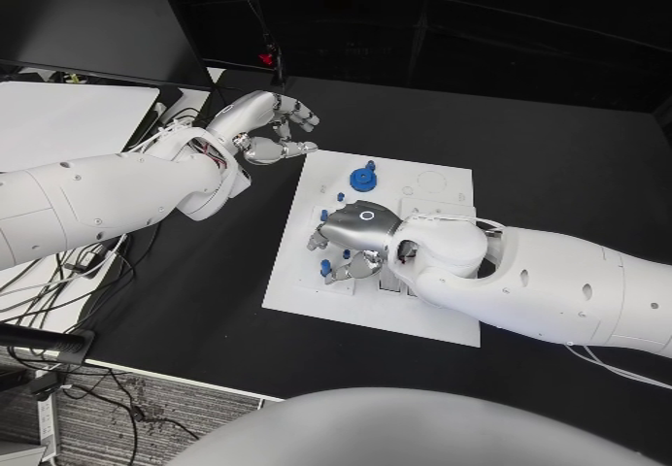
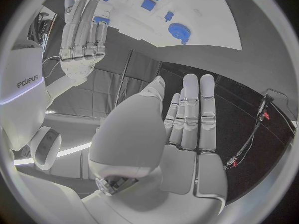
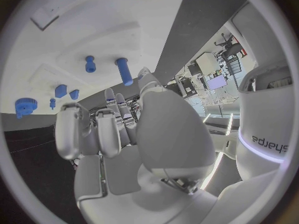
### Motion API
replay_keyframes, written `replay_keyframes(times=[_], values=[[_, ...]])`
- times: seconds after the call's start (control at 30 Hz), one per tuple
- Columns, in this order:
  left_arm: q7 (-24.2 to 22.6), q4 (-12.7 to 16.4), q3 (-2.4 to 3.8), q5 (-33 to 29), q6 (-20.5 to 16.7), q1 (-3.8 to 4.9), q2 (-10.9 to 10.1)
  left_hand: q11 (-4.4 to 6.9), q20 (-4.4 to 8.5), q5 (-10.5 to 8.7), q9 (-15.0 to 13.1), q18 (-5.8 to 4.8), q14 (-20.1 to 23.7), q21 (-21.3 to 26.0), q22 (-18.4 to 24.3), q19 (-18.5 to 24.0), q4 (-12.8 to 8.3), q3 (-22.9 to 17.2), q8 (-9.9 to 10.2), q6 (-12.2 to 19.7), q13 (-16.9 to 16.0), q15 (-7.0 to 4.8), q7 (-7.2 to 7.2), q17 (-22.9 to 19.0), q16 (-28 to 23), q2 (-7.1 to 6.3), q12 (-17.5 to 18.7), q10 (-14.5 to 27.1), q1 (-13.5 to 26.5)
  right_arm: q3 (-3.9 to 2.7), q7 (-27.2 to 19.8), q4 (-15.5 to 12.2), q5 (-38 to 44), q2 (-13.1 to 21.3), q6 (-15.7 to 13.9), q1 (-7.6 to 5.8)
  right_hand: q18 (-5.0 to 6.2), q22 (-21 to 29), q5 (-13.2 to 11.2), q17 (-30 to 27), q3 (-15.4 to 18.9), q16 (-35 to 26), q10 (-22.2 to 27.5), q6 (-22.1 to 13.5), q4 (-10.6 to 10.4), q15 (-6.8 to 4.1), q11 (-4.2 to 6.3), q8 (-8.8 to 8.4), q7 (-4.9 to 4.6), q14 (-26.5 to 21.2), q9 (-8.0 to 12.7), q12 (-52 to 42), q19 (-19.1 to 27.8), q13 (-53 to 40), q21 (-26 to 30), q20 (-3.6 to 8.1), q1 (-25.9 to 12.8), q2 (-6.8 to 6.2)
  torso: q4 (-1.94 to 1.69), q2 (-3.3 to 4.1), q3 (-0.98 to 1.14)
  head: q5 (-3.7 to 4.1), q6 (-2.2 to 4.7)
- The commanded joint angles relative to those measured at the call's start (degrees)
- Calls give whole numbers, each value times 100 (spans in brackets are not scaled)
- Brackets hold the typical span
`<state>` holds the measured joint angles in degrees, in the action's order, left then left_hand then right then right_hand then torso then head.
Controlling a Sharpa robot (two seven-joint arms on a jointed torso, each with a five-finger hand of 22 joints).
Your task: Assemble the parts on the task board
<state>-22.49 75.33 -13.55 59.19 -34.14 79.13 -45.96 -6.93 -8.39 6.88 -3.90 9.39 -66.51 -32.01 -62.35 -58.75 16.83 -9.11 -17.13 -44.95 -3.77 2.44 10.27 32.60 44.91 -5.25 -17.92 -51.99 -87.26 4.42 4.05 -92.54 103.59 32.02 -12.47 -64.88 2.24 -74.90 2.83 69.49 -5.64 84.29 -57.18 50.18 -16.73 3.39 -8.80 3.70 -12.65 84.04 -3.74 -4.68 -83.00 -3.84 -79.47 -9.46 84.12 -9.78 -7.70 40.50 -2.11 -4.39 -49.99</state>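
Note:
The white task board (image 1: 319, 296) lies in the middle of the black table. A blue gear (image 1: 363, 179) sits near its far edge, and small blue pieces (image 1: 323, 215) lie along its left side. My right hand (image 1: 357, 238) hovers over the board's left middle, fingers pointing down near two blue pegs (image 3: 124, 70), holding nothing. The right wrist view shows some fingers (image 3: 102, 129) bent, with the pegs and blue blocks (image 3: 60, 90) beyond them. My left hand (image 1: 266, 121) is raised off the board's far left corner, its fingers (image 2: 190, 109) straight and empty. The left wrist view shows the gear (image 2: 179, 31).
A white desk surface (image 1: 70, 112) stands at the far left, with cables (image 1: 78, 267) hanging beside the table's left edge. Bare black table (image 1: 560, 146) stretches to the right of the board and behind it.

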Motion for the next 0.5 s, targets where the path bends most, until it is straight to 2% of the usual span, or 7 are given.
replay_keyframes(times=[0.03,0.07,0.23,0.33,0.43,0.47,0.5], values=[[-51,5,5,-27,23,9,8,7,1,29,-2,103,-38,29,10,-24,-9,35,14,-33,8,4,2,-8,-35,48,-25,-29,4,-6,-481,-125,-1283,193,-1266,-11,123,-716,0,-199,-49,-80,82,-54,13,39,-9,16,-16,121,-8,-46,65,-6,87,-15,5,58,2,-7,1,45,-1],[-53,3,5,-27,25,9,12,7,1,29,-2,103,-38,29,10,-24,-9,35,14,-33,8,4,2,-8,-35,48,-25,-29,4,-7,-580,-191,-1622,298,-1448,-14,121,-720,1,-193,-70,-83,92,-62,17,41,-11,17,-19,123,-8,-60,58,-8,81,-20,22,89,0,-11,-1,69,-1],[-74,-15,5,-27,27,5,49,7,1,29,-1,103,-39,31,10,-25,-8,37,16,-31,8,4,3,-9,-36,46,-25,-28,6,-11,-1138,-589,-3505,951,-2065,-151,114,-735,54,-136,-113,-77,-6,32,46,19,28,103,20,157,-39,-275,22,-43,52,-20,77,291,-12,-31,-28,378,-1],[-87,-23,5,-37,26,4,68,4,1,27,2,102,-41,41,11,-31,-2,54,24,-19,8,6,7,-11,-38,40,-26,-26,30,-12,-1314,-857,-4642,1441,-2009,-328,159,-625,218,-329,-42,-158,-180,24,41,-23,81,178,62,108,-52,-518,135,-104,215,17,-3,369,-16,-53,-50,631,-1],[-100,-43,5,-110,28,3,96,4,1,27,2,102,-41,41,11,-31,-2,54,24,-19,8,6,7,-11,-38,40,-26,-26,30,-11,-1294,-1096,-5366,1907,-1810,-441,212,-493,760,-586,141,-273,-355,-2,58,-68,144,290,115,1,-77,-814,305,-227,428,52,-241,437,-15,-73,-63,796,-1],[-107,-52,5,-149,30,3,116,4,1,27,2,102,-41,41,11,-31,-2,54,24,-19,8,6,7,-11,-38,40,-26,-26,30,-9,-1211,-1213,-5599,2152,-1684,-476,288,-306,878,-809,268,-369,-433,-85,51,-114,198,349,164,-117,-86,-1061,537,-359,725,86,-335,461,-30,-83,-76,924,-1],[-111,-54,5,-166,29,3,125,3,1,27,2,102,-41,43,11,-32,-2,56,25,-17,8,6,8,-12,-38,40,-26,-26,34,-7,-1139,-1276,-5704,2291,-1588,-492,315,-239,911,-924,352,-418,-463,-163,44,-129,226,376,190,-189,-87,-1235,640,-461,842,107,-421,484,-34,-86,-81,974,-1]])
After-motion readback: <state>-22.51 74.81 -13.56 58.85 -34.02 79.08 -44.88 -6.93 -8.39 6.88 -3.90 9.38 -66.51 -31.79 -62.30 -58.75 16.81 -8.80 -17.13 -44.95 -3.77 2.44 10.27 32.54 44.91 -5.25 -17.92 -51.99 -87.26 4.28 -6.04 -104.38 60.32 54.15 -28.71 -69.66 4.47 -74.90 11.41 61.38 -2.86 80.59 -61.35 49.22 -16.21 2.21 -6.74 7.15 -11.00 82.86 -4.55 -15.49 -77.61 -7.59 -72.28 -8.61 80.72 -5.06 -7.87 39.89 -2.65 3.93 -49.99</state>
